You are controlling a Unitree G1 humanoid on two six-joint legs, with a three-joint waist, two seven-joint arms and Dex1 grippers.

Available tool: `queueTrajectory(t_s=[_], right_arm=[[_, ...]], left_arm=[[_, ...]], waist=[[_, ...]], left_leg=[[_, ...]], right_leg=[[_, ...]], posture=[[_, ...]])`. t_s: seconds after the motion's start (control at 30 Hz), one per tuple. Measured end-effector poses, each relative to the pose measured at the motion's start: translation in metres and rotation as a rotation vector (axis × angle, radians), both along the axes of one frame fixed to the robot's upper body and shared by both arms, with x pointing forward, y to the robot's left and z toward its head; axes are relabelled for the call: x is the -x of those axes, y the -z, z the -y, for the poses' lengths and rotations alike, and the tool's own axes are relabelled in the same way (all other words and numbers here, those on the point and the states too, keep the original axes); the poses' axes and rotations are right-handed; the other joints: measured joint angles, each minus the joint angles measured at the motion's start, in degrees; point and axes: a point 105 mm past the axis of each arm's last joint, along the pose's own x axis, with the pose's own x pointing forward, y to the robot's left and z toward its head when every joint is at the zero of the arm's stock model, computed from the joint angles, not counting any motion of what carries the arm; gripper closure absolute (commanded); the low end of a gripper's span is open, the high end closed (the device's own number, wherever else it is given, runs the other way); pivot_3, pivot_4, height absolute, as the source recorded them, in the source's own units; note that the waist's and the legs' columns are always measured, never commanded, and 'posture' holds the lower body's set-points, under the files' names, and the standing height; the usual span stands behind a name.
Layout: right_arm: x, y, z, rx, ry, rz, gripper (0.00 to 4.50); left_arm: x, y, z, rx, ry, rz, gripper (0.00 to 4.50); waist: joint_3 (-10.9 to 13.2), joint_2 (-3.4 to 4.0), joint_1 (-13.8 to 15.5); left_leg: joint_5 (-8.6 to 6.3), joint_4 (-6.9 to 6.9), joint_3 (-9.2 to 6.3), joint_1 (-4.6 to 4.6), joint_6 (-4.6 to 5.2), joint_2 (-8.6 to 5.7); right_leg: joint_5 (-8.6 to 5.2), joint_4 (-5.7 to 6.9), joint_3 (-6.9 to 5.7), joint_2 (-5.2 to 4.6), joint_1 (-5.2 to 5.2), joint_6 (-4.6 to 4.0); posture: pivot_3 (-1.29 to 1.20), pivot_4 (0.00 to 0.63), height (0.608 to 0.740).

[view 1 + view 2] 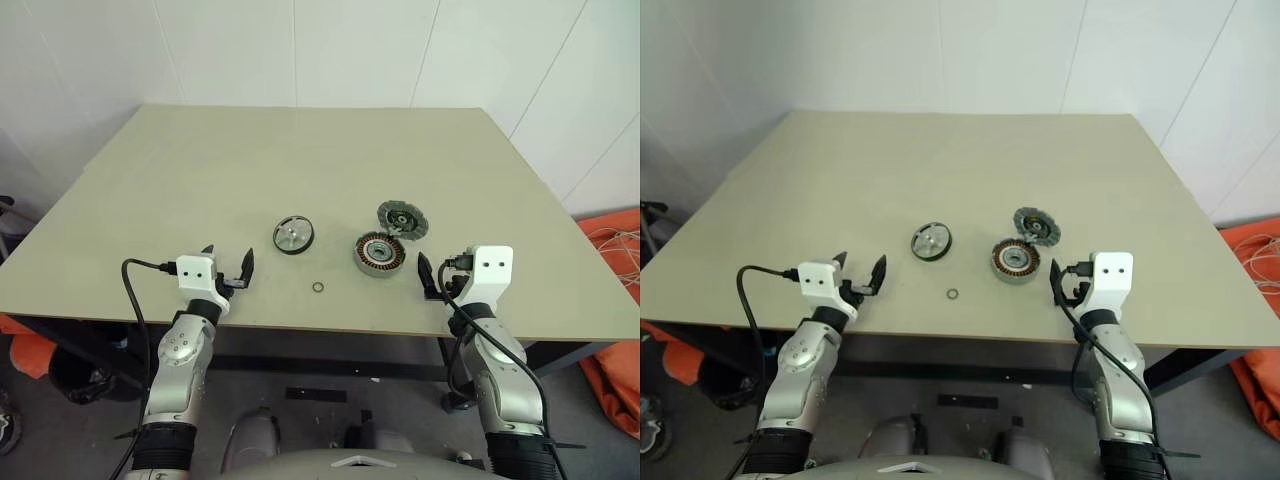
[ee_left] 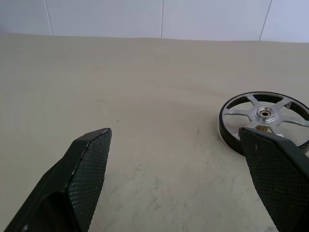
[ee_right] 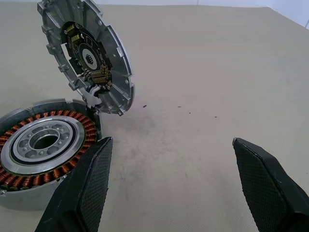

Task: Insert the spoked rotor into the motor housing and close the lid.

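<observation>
The spoked rotor [image 1: 294, 235], black-rimmed with a silver spoked face, lies flat on the table's middle. To its right stands the grey motor housing [image 1: 380, 254] with copper windings around its central hole. The lid [image 1: 402, 219] rises tilted open from the housing's far edge, its inner circuit face showing in the right wrist view [image 3: 87, 58]. My left gripper [image 1: 229, 262] is open near the front edge, left of and nearer than the rotor [image 2: 265, 118]. My right gripper [image 1: 440, 270] is open just right of the housing [image 3: 43, 145]. Both hold nothing.
A tiny loose ring [image 1: 318, 289] lies on the table [image 1: 200, 170] between the rotor and the front edge. White walls rise behind the table. An orange cloth [image 1: 612, 300] lies on the floor to the right.
</observation>
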Motion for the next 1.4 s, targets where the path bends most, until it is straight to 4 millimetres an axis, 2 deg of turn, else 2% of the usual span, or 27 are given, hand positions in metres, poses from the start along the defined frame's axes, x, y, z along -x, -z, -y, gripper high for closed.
queueTrajectory(t_s=[0.57, 0.8, 1.1, 1.4], right_arm=[[0.002, 0.002, -0.008, 0.002, -0.069, -0.012, 0.0], [0.008, -0.015, -0.042, 0.013, -0.334, 0.001, 0.0], [0.015, -0.012, -0.061, 0.001, -0.493, -0.086, 0.0], [-0.001, -0.024, -0.081, 0.061, -0.605, -0.065, 0.0]], left_arm=[[0.0, -0.001, -0.001, -0.022, 0.002, 0.007, 0.03], [0.0, -0.001, -0.002, -0.028, 0.006, 0.008, 0.03], [0.0, -0.001, -0.002, -0.034, 0.011, 0.007, 0.03], [0.0, -0.001, 0.0, -0.037, 0.017, 0.006, 0.03]], waist=[[0.0, 0.0, 0.0], [0.0, 0.0, 0.1], [0.0, 0.0, 0.1], [0.0, -0.01, 0.1]], left_leg=[[0.0, 0.0, 0.0, 0.0, 0.0, 0.0], [0.0, 0.0, 0.0, 0.01, 0.0, 0.01], [0.0, 0.0, 0.0, 0.0, 0.01, 0.0], [0.0, 0.01, 0.0, 0.0, 0.0, 0.01]], right_leg=[[0.0, 0.0, 0.0, 0.0, 0.0, 0.0], [0.0, 0.0, 0.0, 0.0, 0.02, 0.0], [0.0, -0.01, 0.0, 0.0, 0.02, 0.0], [0.01, 0.0, 0.0, 0.0, 0.02, -0.01]], posture=[[0.0, 0.0, 0.74], [0.0, 0.0, 0.74], [0.0, 0.0, 0.74], [0.0, 0.0, 0.74]])
